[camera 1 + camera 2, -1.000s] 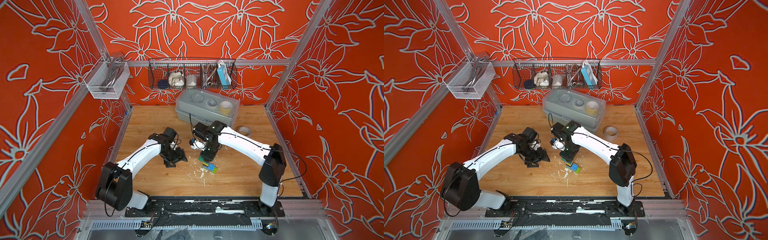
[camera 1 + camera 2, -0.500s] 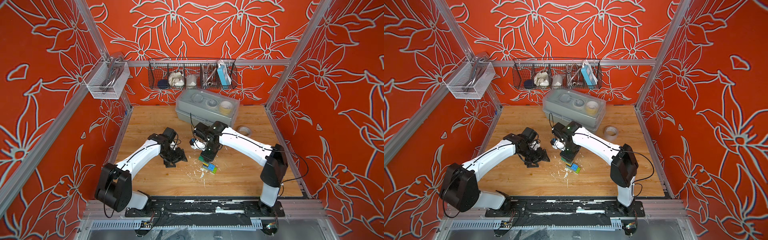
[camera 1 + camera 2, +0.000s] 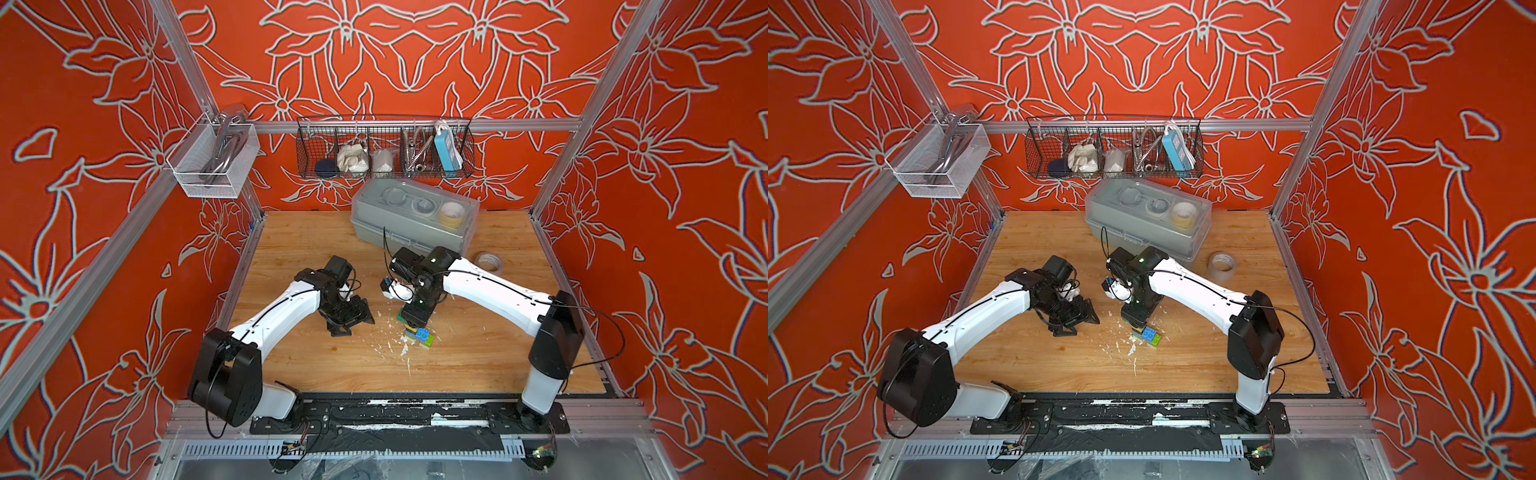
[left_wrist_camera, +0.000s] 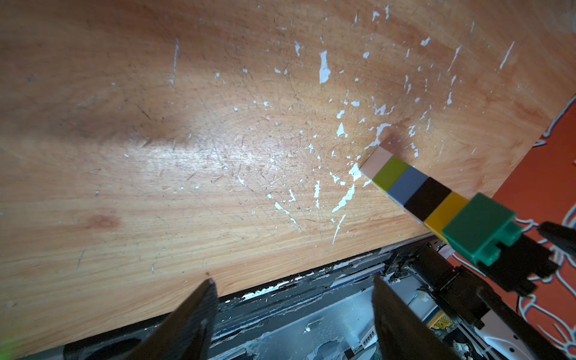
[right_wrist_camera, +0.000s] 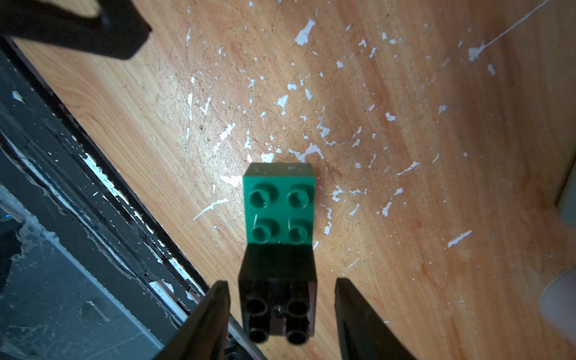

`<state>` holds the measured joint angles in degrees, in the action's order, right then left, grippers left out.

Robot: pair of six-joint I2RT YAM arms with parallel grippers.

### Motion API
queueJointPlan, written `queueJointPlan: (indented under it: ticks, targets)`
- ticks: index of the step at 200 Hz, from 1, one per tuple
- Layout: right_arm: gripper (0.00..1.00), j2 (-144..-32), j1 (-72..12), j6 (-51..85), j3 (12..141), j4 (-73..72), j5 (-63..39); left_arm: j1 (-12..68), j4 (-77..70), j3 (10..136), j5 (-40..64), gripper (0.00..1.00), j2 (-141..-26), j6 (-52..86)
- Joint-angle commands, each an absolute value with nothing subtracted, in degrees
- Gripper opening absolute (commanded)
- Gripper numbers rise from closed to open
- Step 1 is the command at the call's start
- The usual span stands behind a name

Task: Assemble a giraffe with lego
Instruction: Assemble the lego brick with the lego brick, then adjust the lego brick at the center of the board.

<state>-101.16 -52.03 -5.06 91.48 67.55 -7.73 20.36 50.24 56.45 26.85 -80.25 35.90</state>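
The giraffe (image 4: pixel 414 190) stands upright on the tabletop (image 3: pixel 478 361), well in front of the box (image 3: pixel 415 216). Nothing lies loose, so the build looks finished. The right gripper (image 5: pixel 280 280) straddles its head, jaws parted clear of it; backing off seems all that's left. The left gripper (image 3: pixel 349 322) is wide and empty, off to one side. The tabletop's front edge is near, with bare wood all around.

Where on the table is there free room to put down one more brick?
Free: the far left corner of the table beside the grey box, and the near strip between the giraffe and the front edge. Crowded: the middle, where the left gripper and right gripper stand by the giraffe.
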Motion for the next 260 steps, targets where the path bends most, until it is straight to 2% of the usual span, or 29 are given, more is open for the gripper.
queueJointPlan:
  ticks: [1,40,81,113,181,260]
  targets:
    - [0.64,-92.9,-51.8,-3.1,85.3,61.5,-8.8,20.5,50.5,55.8,27.2,0.77,-79.1,36.1]
    - [0.74,-72.5,-49.8,2.9,60.6,40.5,-12.7,20.7,50.5,55.8,27.7,0.77,-79.5,36.2]
    - [0.75,-57.9,-48.8,10.2,36.0,16.6,-14.3,21.3,50.8,56.0,28.9,0.76,-79.8,37.0]
    - [0.77,-50.2,-48.6,14.0,22.5,0.6,-10.4,22.0,52.6,56.5,28.8,0.76,-79.4,37.5]
    - [0.79,-50.6,-47.9,14.9,12.1,-14.4,-8.0,22.7,54.5,56.0,28.9,0.76,-78.0,40.0]
    - [0.79,-60.3,-47.9,11.4,12.2,-24.7,-9.4,22.7,55.2,56.1,28.7,0.76,-76.8,42.5]
